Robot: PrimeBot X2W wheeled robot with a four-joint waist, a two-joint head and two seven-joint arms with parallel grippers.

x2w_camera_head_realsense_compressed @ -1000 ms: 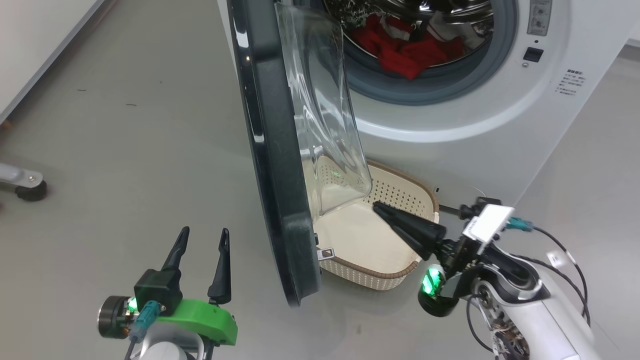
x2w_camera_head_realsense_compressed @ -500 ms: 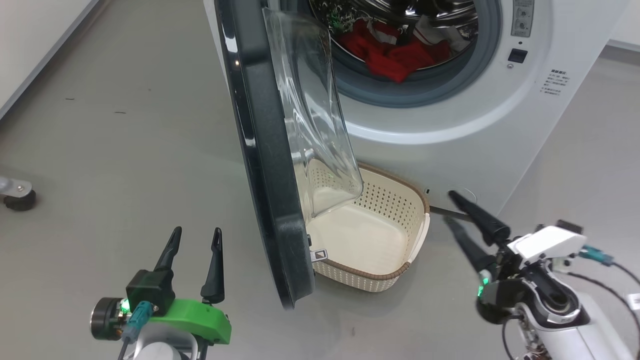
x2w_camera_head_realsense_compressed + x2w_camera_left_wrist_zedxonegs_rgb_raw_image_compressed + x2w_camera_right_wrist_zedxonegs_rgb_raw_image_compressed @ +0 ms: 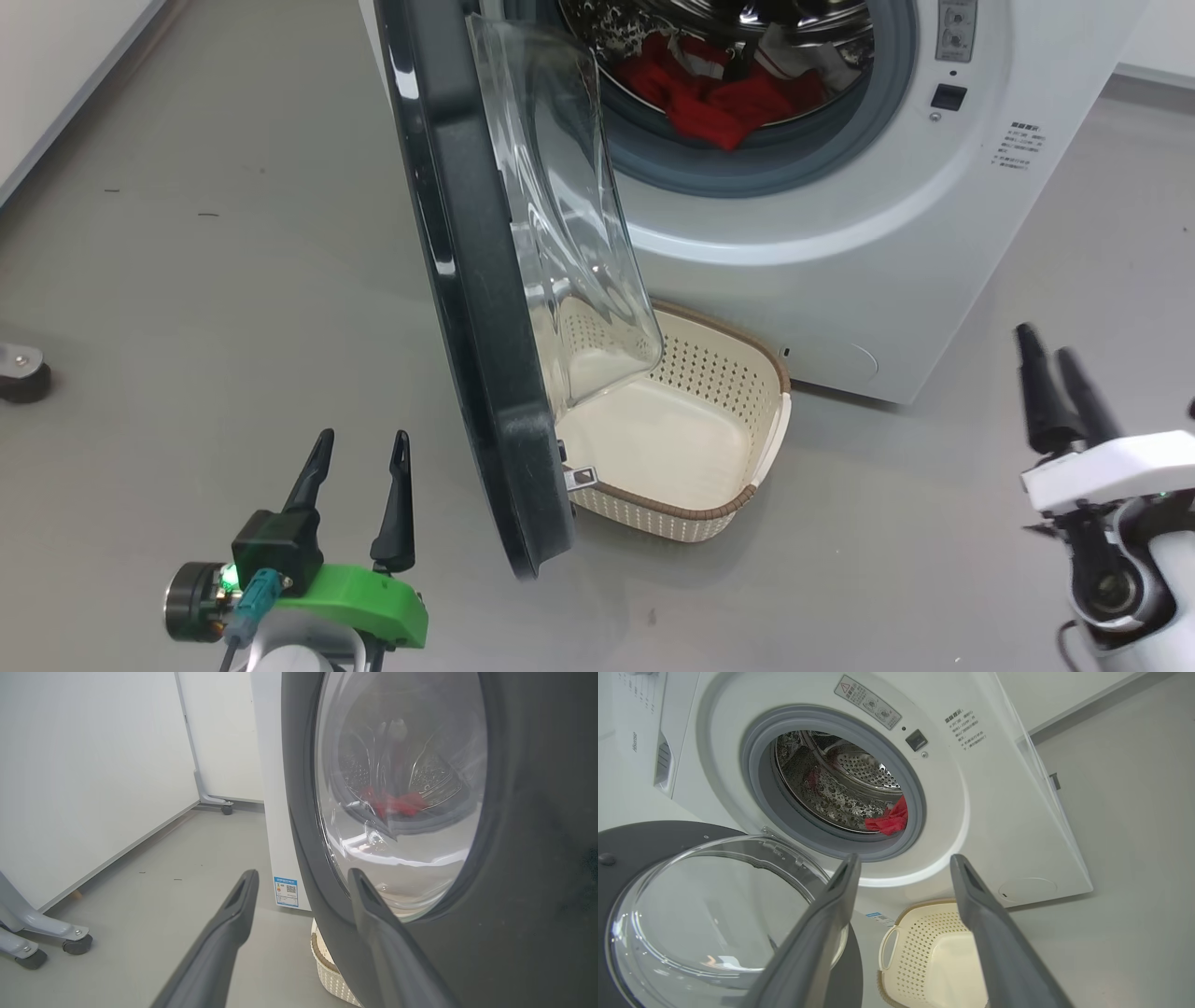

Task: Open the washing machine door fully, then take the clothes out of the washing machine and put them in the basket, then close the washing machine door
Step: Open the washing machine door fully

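Note:
The white washing machine (image 3: pixel 840 233) stands ahead with its black-rimmed door (image 3: pixel 467 280) swung out towards me, the clear glass bowl (image 3: pixel 569 215) facing right. Red clothes (image 3: pixel 719 98) lie in the steel drum; the right wrist view also shows the clothes (image 3: pixel 889 820). The cream basket (image 3: pixel 770 392) sits on the floor below the drum, partly behind the door, with nothing in it. My left gripper (image 3: pixel 363 436) is open, left of the door's lower edge. My right gripper (image 3: pixel 1044 341) is open, well right of the basket and touching nothing.
A caster wheel (image 3: pixel 23 373) stands on the grey floor at far left, and a white wall panel (image 3: pixel 56 75) runs along the upper left. More wheeled legs (image 3: pixel 74 942) show in the left wrist view. A blue label (image 3: pixel 286 891) is on the washer's side.
My right gripper was shut beside the glass bowl above the basket; it has opened and drawn away to the right. The head camera has shifted. The left gripper has not moved.

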